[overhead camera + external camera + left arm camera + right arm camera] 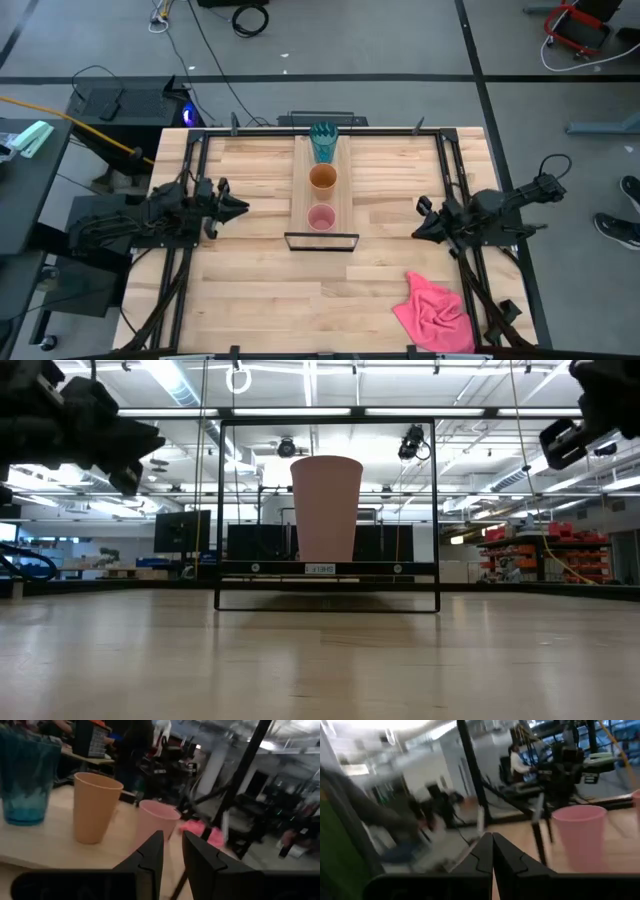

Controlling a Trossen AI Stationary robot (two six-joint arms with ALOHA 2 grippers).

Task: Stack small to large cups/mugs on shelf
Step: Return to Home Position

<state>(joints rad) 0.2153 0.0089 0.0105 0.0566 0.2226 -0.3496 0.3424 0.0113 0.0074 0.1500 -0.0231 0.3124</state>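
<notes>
Colours for your log:
- Shelf (303, 200): light wood plank, thin black frame at one end.
- Tumbler (323, 142): translucent teal, darker at the base in your left wrist view.
- Middle cup (322, 179): plain orange-brown.
- Small cup (321, 217): plain pale pink.
- Worktop (250, 280): butcher-block pattern, short strips in mixed pale and tan wood tones.
- Cloth (436, 313): bright pink, no print.
- Left claw (172, 837) and right claw (492, 836): both matte black.

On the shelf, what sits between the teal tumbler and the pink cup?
The orange cup, upright on the shelf, in line between the tumbler and the pink cup; the high view shows it plainly.
</notes>
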